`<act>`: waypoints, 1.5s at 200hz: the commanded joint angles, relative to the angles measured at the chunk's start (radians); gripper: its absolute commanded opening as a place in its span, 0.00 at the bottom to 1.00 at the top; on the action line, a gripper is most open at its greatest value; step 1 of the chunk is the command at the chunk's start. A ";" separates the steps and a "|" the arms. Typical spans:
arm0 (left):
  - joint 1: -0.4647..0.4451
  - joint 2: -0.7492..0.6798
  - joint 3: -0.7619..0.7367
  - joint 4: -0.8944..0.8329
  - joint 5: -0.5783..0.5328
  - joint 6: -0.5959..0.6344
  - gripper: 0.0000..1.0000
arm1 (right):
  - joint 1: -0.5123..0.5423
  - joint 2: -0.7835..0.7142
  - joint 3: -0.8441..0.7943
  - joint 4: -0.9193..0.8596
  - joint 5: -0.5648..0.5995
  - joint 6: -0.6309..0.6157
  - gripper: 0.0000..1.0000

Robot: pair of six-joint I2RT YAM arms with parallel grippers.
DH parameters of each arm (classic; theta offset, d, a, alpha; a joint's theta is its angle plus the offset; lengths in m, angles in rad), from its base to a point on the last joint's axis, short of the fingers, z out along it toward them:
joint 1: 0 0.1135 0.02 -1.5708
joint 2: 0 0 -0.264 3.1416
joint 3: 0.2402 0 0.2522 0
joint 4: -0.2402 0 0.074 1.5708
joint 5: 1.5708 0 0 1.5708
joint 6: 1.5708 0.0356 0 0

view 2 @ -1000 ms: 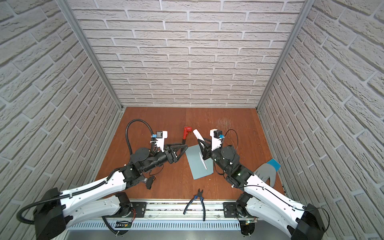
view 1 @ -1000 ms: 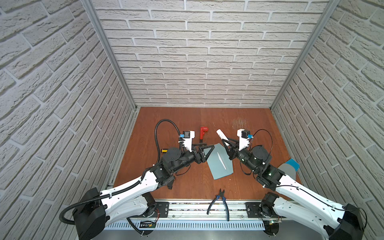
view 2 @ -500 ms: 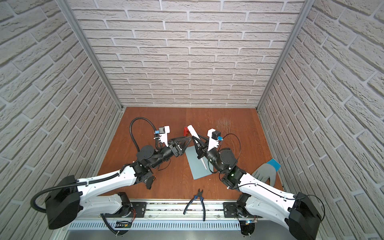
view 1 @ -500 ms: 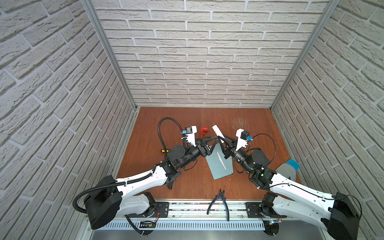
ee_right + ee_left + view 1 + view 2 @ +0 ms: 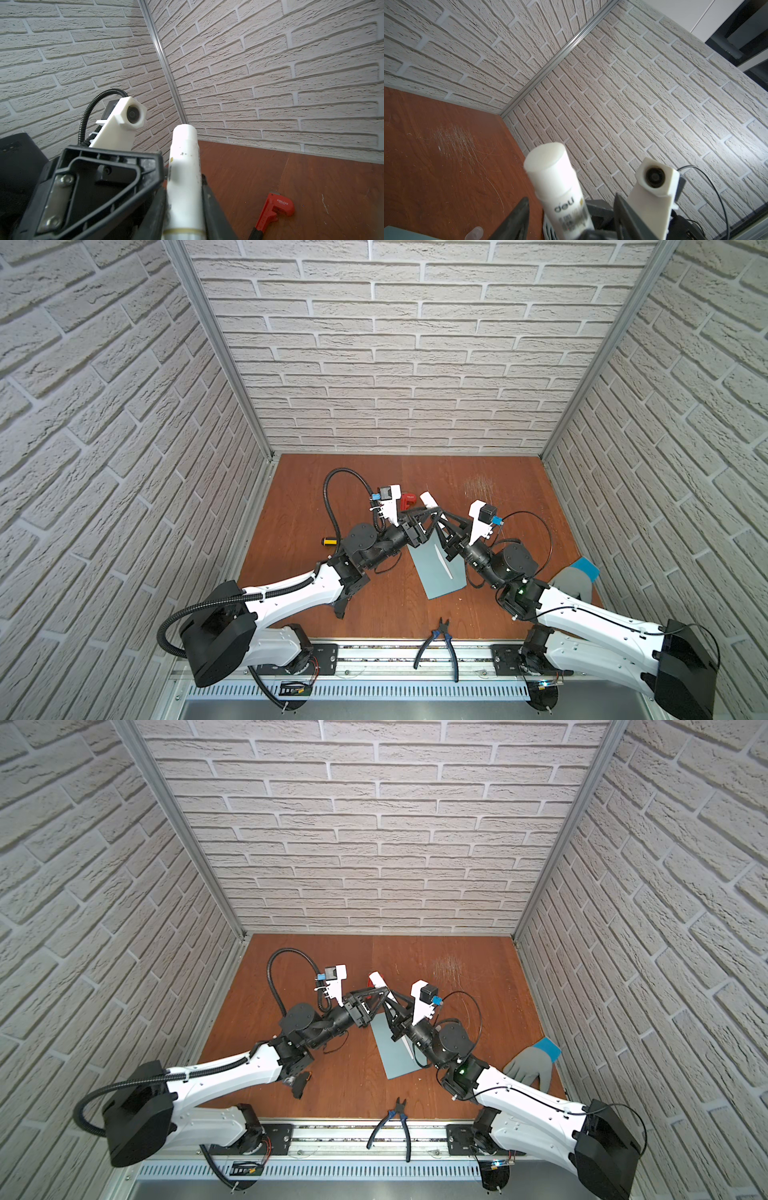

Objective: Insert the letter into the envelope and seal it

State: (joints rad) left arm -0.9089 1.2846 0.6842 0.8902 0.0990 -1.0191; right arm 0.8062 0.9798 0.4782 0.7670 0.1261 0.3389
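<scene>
The right gripper (image 5: 184, 191) pinches the glue stick (image 5: 550, 164) low down, and the stick's top end pokes out past its fingers. The left gripper (image 5: 571, 197) is spread wide around the same stick, one finger on each side. The envelope (image 5: 432, 580) lies flat on the table (image 5: 395, 614), right under both grippers.

We see a blue-grey envelope (image 5: 430, 576), a white glue stick (image 5: 556, 182), a red tool (image 5: 276, 207) at its twelve o'clock, a grey, blue-cuffed glove (image 5: 569, 585) at three, and pale brick-patterned walls (image 5: 395, 364).
</scene>
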 commanded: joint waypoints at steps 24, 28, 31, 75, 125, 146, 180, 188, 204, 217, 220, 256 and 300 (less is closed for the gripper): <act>0.022 0.004 0.017 0.122 0.034 -0.044 0.58 | 0.013 0.008 -0.027 0.075 -0.029 -0.032 0.06; 0.023 0.001 0.016 0.121 0.036 -0.045 0.58 | 0.013 0.008 -0.030 0.075 -0.030 -0.033 0.06; 0.024 -0.001 0.017 0.119 0.036 -0.045 0.58 | 0.013 0.008 -0.031 0.076 -0.030 -0.034 0.06; 0.027 0.009 0.033 0.101 0.069 -0.051 0.44 | 0.017 0.008 -0.047 0.078 -0.037 -0.048 0.06; 0.030 0.038 0.051 0.089 0.096 -0.059 0.32 | 0.024 0.020 -0.049 0.077 -0.061 -0.066 0.06; 0.032 0.041 0.051 0.081 0.104 -0.061 0.22 | 0.025 0.019 -0.049 0.066 -0.069 -0.073 0.13; 0.073 -0.009 0.024 0.023 0.107 -0.054 0.09 | 0.025 -0.049 -0.040 -0.088 -0.059 -0.105 0.42; 0.095 -0.041 0.019 -0.039 0.104 -0.035 0.07 | 0.025 -0.087 -0.032 -0.172 -0.034 -0.124 0.47; 0.129 -0.125 0.009 -0.223 0.072 0.044 0.06 | 0.024 -0.184 0.007 -0.405 0.050 -0.144 0.54; 0.144 -0.193 0.025 -0.433 0.019 0.129 0.06 | 0.022 -0.257 0.048 -0.593 0.142 -0.173 0.59; 0.147 -0.204 0.033 -0.486 0.013 0.155 0.06 | 0.021 -0.270 0.059 -0.635 0.163 -0.184 0.60; 0.152 -0.200 0.065 -0.783 0.027 0.247 0.07 | -0.018 -0.286 0.238 -1.100 0.361 -0.240 0.61; 0.138 -0.029 0.026 -0.744 0.087 0.136 0.05 | -0.204 -0.008 0.474 -1.485 0.323 -0.084 0.46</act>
State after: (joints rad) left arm -0.7631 1.1889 0.7319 0.1741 0.1516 -0.8486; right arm 0.6941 0.8288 0.8665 -0.3973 0.4488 0.1661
